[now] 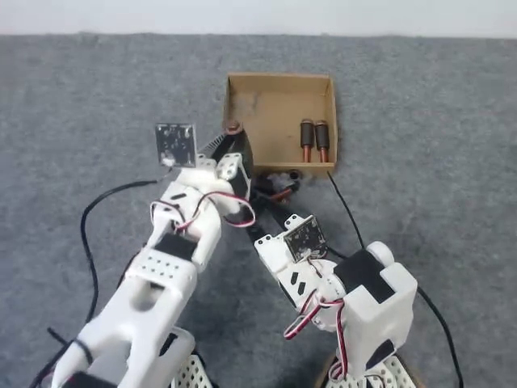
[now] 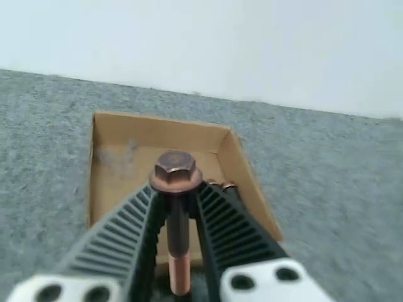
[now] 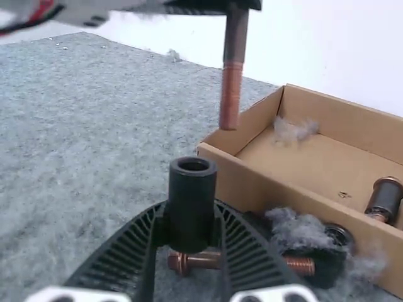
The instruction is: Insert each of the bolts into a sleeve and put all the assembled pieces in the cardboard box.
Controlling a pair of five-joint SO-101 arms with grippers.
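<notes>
My left gripper (image 2: 176, 195) is shut on a copper bolt (image 2: 177, 226), head up and shaft hanging down, beside the cardboard box's (image 2: 104, 135) near wall. In the high view this bolt's head (image 1: 234, 127) sits at the box's (image 1: 279, 79) left wall. My right gripper (image 3: 191, 220) is shut on a black sleeve (image 3: 192, 198), held upright with its bore open upward. The hanging bolt (image 3: 231, 88) is above the sleeve and slightly off to the box side, apart from it. Two assembled pieces (image 1: 314, 142) lie inside the box at its right.
A loose copper bolt (image 3: 189, 260) and a black sleeve (image 3: 334, 236) lie on the grey carpet against the box's front wall (image 3: 283, 195), under my right gripper, with tufts of fluff. Cables trail beside both arms. Open carpet surrounds the box.
</notes>
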